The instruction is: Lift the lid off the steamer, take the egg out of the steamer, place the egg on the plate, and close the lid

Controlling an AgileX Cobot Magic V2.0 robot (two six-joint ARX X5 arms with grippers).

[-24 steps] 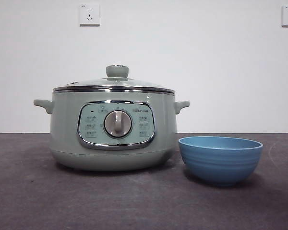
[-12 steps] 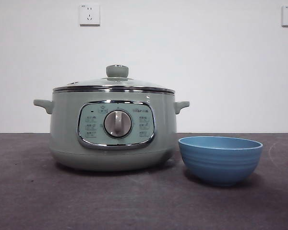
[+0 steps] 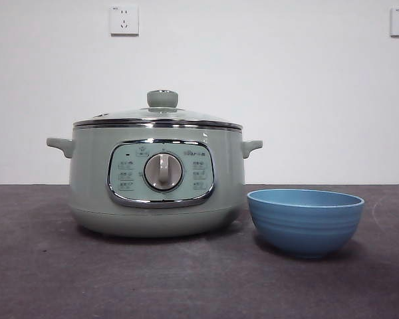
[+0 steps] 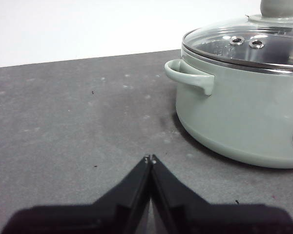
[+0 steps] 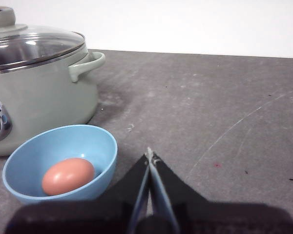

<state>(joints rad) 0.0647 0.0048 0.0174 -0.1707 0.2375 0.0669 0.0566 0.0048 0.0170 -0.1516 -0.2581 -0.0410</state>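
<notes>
The glass lid (image 3: pixel 157 114) sits closed on the sage-green steamer (image 3: pixel 156 179), and the right wrist view shows the brown egg (image 5: pixel 68 175) already lying in the blue bowl (image 3: pixel 305 222) that serves as the plate, just beside the steamer on the dark table (image 3: pixel 186 279). Both the left gripper (image 4: pixel 150 159) and the right gripper (image 5: pixel 149 155) hover low over bare table with jaws pressed together, holding nothing. Judged from this layout, every step appears done, so nothing seems called for beyond keeping the arms clear.
</notes>
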